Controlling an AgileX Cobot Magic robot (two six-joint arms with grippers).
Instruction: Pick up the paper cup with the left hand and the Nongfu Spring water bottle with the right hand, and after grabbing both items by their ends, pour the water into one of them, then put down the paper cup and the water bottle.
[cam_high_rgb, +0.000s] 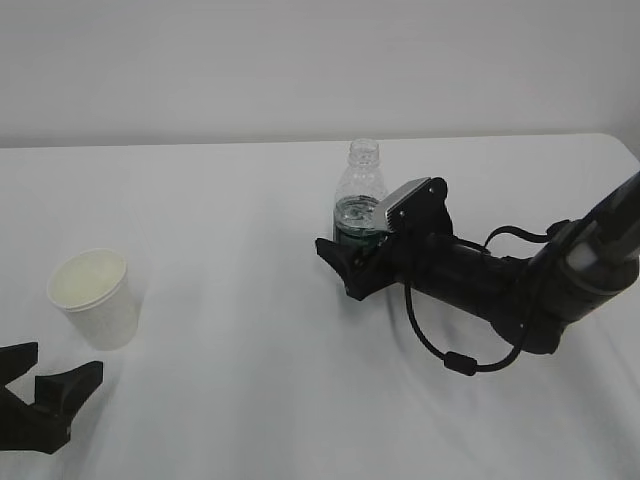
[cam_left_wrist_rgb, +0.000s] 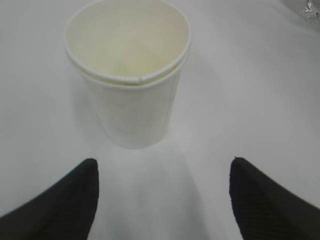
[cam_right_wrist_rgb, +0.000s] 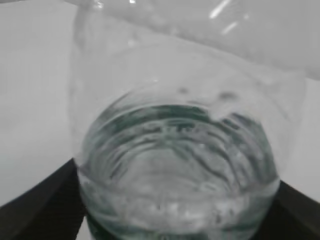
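The ribbed clear plastic bottle (cam_high_rgb: 358, 195) stands between the wide right gripper (cam_high_rgb: 352, 262) jaws; the left gripper (cam_left_wrist_rgb: 162, 200) gapes before the tapered paper cup (cam_left_wrist_rgb: 129, 75).

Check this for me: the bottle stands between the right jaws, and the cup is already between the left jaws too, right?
Not quite. The bottle does stand between the right jaws, but the cup is not between the left jaws: the left wrist view shows it standing on the table ahead of the open fingertips, clear of both.
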